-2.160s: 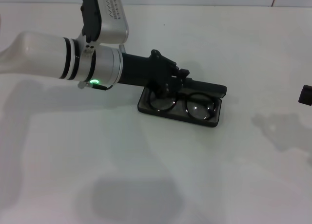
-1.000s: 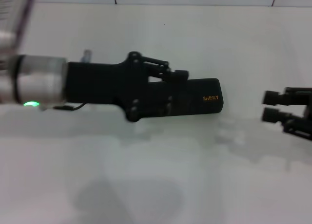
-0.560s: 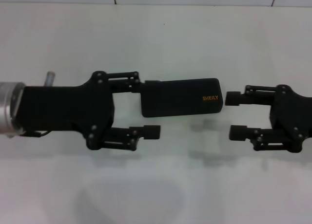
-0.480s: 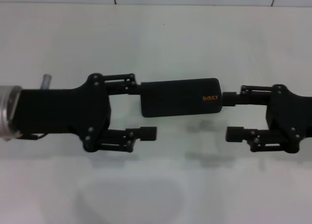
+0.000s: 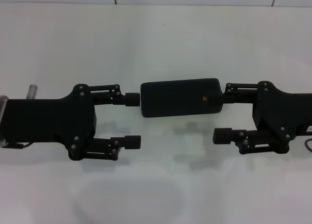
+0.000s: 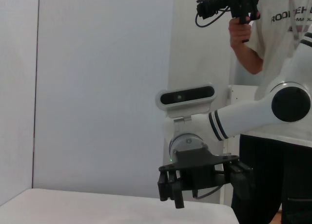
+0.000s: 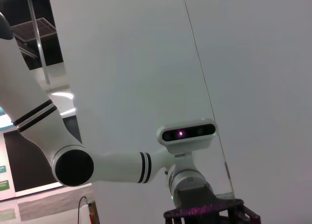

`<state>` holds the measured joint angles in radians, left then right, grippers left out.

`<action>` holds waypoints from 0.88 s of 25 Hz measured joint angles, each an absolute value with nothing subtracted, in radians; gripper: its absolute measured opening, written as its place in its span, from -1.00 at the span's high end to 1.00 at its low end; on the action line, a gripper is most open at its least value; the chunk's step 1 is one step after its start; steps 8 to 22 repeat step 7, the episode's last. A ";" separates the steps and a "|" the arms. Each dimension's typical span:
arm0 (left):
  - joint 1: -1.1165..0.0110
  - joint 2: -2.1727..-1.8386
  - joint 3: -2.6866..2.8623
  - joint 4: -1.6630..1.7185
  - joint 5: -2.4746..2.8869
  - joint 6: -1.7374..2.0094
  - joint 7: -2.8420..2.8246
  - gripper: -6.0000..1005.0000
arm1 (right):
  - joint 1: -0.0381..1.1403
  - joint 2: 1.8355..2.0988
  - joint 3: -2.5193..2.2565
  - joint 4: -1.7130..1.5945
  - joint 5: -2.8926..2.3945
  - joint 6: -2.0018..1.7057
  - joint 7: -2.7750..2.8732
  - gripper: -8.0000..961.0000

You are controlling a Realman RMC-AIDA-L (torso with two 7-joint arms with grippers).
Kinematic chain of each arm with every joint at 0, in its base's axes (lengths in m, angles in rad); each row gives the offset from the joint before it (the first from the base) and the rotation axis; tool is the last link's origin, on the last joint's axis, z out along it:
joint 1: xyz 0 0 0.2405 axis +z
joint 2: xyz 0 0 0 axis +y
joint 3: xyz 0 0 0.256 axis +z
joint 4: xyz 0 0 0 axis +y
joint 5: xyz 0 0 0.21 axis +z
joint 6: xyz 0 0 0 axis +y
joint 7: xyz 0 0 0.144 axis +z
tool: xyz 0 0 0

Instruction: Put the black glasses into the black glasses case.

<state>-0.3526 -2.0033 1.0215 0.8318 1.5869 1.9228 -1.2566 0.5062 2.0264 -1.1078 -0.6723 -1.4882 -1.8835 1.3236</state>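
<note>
The black glasses case (image 5: 179, 97) lies shut on the white table (image 5: 161, 34), a gold mark on its lid partly covered. The black glasses are hidden from view. My left gripper (image 5: 132, 121) is held open to the left of the case, its upper fingertip just short of the case's left end. On the other side my right gripper (image 5: 223, 114) is open too, and its upper finger overlaps the case's right end in the head view. Neither gripper holds anything. The left wrist view shows my right gripper (image 6: 204, 184) farther off, above the table's edge.
A tiled wall edge runs along the back of the table (image 5: 195, 4). In the left wrist view a person (image 6: 273, 34) stands behind my body holding a camera. The right wrist view shows my left wrist camera (image 7: 187, 133) and left arm (image 7: 97, 165).
The case, open with the glasses inside 2.2 s ago, is now shut. In the last half second my left gripper drew back leftward and my right gripper shifted left toward the case.
</note>
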 joint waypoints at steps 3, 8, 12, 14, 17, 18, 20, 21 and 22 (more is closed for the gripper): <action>-0.352 -2.001 1.022 0.828 1.587 1.923 -1.251 -0.46 | 0.507 2.026 -1.114 -0.672 -1.488 -1.880 1.325 -0.45; -0.352 -2.000 1.022 0.825 1.587 1.924 -1.250 -0.46 | 0.507 2.026 -1.114 -0.672 -1.488 -1.879 1.325 -0.45; -0.352 -2.000 1.022 0.825 1.587 1.924 -1.250 -0.46 | 0.507 2.026 -1.114 -0.672 -1.488 -1.879 1.325 -0.45; -0.352 -2.000 1.022 0.825 1.587 1.924 -1.250 -0.46 | 0.507 2.026 -1.114 -0.672 -1.488 -1.879 1.325 -0.45; -0.352 -2.000 1.022 0.825 1.587 1.924 -1.250 -0.46 | 0.507 2.026 -1.114 -0.672 -1.488 -1.879 1.325 -0.45; -0.352 -2.000 1.022 0.825 1.587 1.924 -1.250 -0.46 | 0.507 2.026 -1.114 -0.672 -1.488 -1.879 1.325 -0.45; -0.352 -2.000 1.022 0.825 1.587 1.924 -1.250 -0.46 | 0.507 2.026 -1.114 -0.672 -1.488 -1.879 1.325 -0.45; -0.352 -2.000 1.022 0.825 1.587 1.924 -1.250 -0.46 | 0.507 2.026 -1.114 -0.672 -1.488 -1.879 1.325 -0.45; -0.352 -2.000 1.022 0.825 1.587 1.924 -1.250 -0.46 | 0.507 2.026 -1.114 -0.672 -1.488 -1.879 1.325 -0.45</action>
